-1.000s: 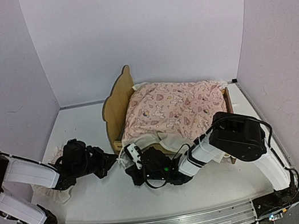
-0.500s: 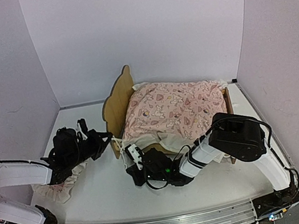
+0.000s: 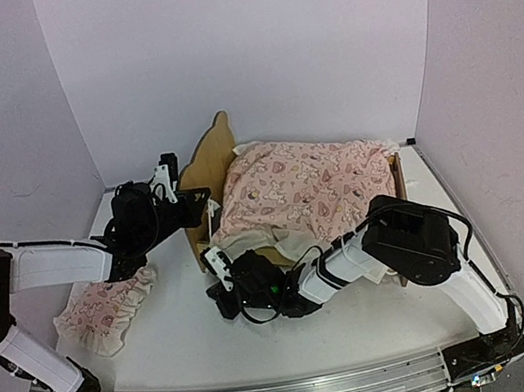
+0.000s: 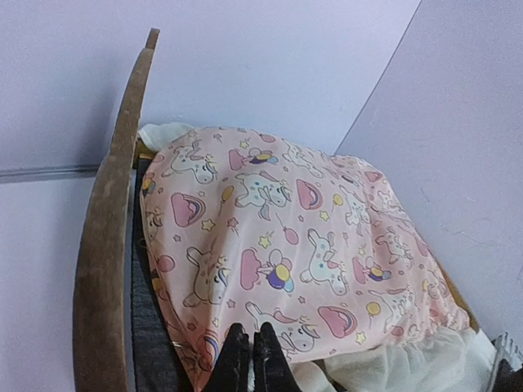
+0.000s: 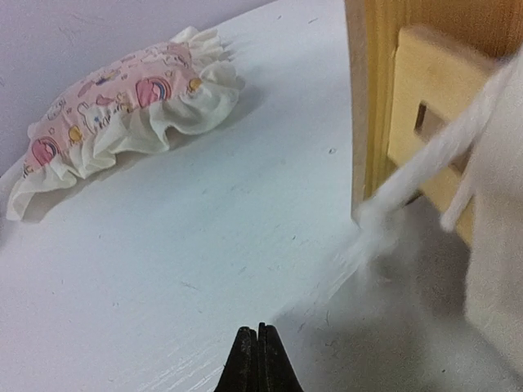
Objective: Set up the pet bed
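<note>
pillow (image 3: 104, 310) now lies let go at 8 o'clock, as the left gripper (image 4: 250, 339), shut on a white tie string, has swung up to the bed (image 3: 205, 170) at 12 o'clock, right gripper (image 5: 259, 336) shut empty near 6, so the pillow likely awaits placing.

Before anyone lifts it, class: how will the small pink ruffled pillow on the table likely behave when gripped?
The pillow probably sags and folds, since its ruffled edge lies limp. It is likely light, being small stuffed cloth. It lies flat, so rolling seems unlikely.
</note>
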Tool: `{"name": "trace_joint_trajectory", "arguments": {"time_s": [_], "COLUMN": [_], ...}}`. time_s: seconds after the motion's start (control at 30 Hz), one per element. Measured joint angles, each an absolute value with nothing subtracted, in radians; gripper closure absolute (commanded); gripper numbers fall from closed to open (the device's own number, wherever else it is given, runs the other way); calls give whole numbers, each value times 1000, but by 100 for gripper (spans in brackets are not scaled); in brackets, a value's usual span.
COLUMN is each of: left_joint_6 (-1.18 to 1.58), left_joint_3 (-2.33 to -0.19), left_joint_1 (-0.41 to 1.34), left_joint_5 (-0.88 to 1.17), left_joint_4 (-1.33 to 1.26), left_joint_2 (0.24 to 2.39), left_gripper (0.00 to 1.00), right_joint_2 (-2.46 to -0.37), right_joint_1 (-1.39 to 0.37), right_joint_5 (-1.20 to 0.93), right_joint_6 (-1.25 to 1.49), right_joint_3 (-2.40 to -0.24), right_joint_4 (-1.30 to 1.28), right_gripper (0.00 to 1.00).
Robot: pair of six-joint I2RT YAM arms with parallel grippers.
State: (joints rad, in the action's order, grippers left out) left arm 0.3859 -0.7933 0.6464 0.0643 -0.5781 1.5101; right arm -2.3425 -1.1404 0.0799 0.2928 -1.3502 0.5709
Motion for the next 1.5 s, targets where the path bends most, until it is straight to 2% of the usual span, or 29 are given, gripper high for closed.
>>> {"name": "trace_joint_trajectory", "arguments": {"time_s": [0.27,0.3,0.43,0.47,0.5,0.67,0.8,0.93,1.07,1.17,1.3,1.5], "left_joint_6": [253,241,221,219,220,246,315,388,450,495,542,558], "left_joint_3": [-897,-906,-918,-918,-917,-876,-877,-896,-806,-704,-636,-626], "left_joint_1": [647,648,648,650,654,662,655,651,651,651,649,648], "left_joint_5": [-3,-8,-18,-16,-14,1,9,-4,-49,-62,-38,97], "left_joint_4": [-581,-583,-591,-601,-609,-571,-448,-266,-163,-130,-101,-124], "left_joint_2": [1617,1629,1644,1644,1642,1563,1440,1343,1199,1089,1054,1085], "left_gripper": [100,97,59,55,41,21,21,24,23,21,22,21], "right_joint_2": [-2378,-2378,-2350,-2319,-2278,-1976,-1691,-1483,-1376,-1363,-1382,-1372], "right_joint_1": [-1161,-1163,-1166,-1166,-1166,-1148,-1078,-1001,-964,-870,-707,-562], "right_joint_5": [63,64,73,74,75,89,81,146,209,212,229,164], "right_joint_6": [291,291,302,305,308,303,268,172,110,102,113,132], "right_joint_3": [-1398,-1399,-1359,-1322,-1283,-1111,-1044,-1032,-1032,-1047,-1088,-1118], "right_joint_4": [477,475,478,464,433,232,107,-31,-184,-299,-464,-627], "right_gripper": [100,100,100,99,93,64,44,29,16,3,2,2]}}
